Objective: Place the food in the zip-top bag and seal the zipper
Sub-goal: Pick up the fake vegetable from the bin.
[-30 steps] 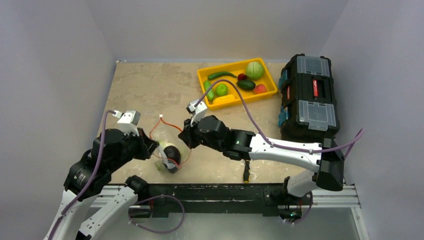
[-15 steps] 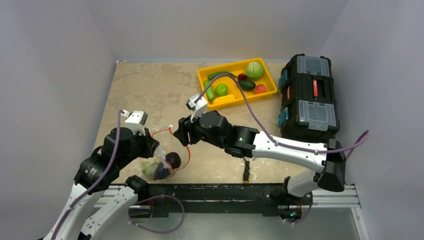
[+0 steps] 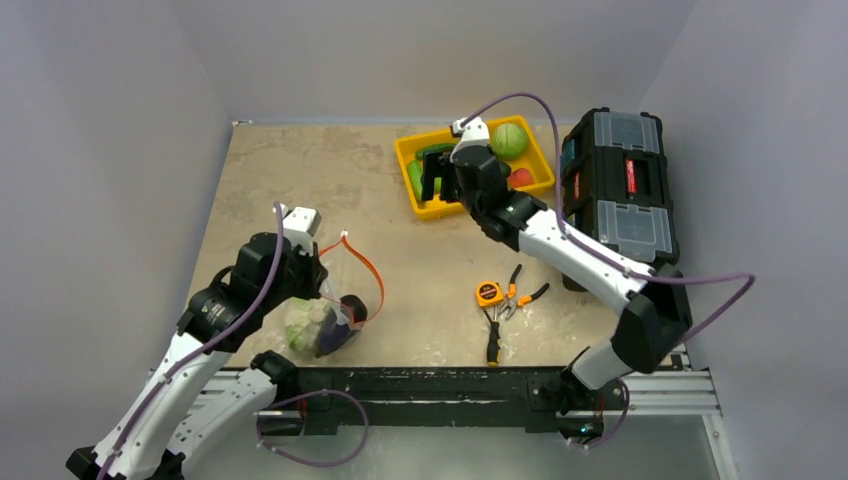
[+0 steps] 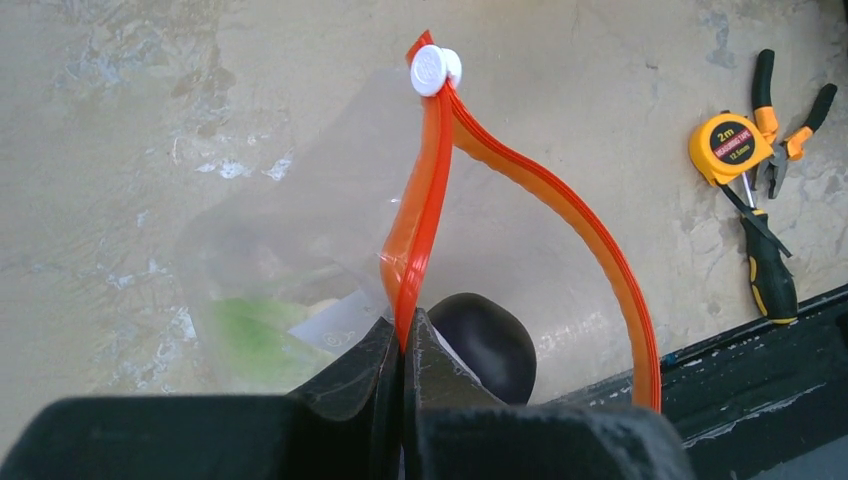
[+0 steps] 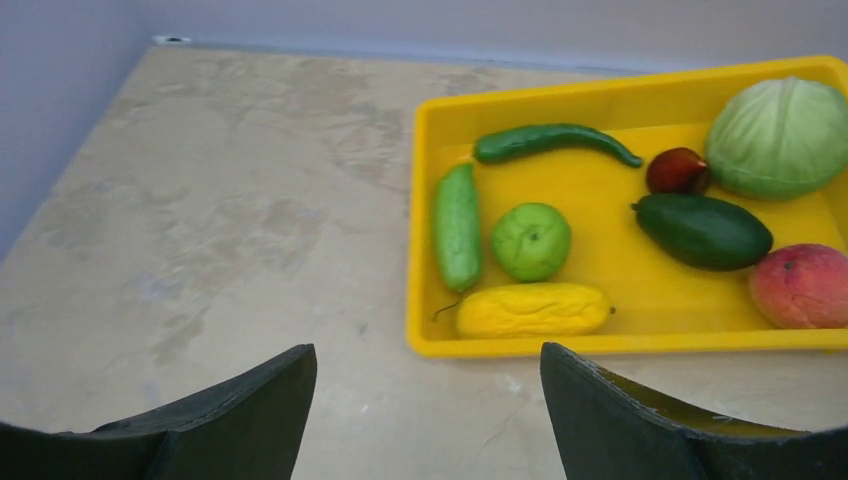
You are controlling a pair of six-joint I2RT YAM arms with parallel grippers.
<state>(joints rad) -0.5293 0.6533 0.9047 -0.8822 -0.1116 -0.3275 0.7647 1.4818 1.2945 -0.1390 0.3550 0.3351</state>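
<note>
From the left wrist, the left tool (image 4: 403,345) hid the lower part of the dark purple eggplant (image 4: 487,335) and the bottom of the clear crinkly plastic bag (image 4: 300,240). A green piece (image 4: 250,335) inside was too blurred to name. From above, the right tool (image 3: 437,185) covered part of the yellow plastic tray (image 3: 540,152).

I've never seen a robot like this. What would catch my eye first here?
First, the bright yellow tray at the far side of the table, full of toy fruit and vegetables, with the right pincer open close to it. Next, at the near left, the left pincer is shut on the orange-red zipper of a clear bag holding a dark eggplant. A big black toolbox stands at the right edge.
</note>
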